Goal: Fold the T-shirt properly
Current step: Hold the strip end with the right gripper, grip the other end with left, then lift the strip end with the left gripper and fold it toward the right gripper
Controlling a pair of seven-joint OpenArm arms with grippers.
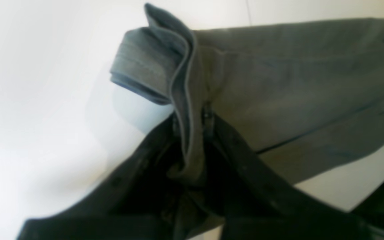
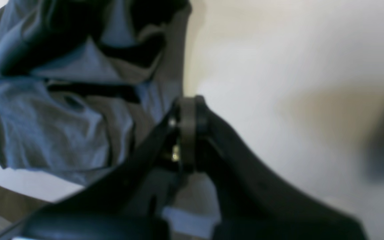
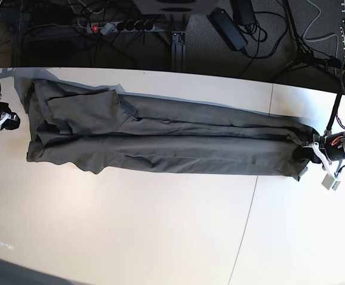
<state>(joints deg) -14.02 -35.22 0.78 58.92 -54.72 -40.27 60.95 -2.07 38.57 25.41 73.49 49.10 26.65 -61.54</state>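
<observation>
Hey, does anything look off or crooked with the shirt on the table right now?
Somewhat. The T-shirt lies as a long band, but its end on the base view's left is bunched, with an uneven flap, and creases run along it. The table shows no spill or damage.

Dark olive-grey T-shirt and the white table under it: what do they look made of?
Dark olive-grey T-shirt: soft matte knit, likely cotton; it creases and shows a stitched hem. White table: smooth, hard, faintly glossy panels, maybe laminate; a thin seam crosses it.
</observation>
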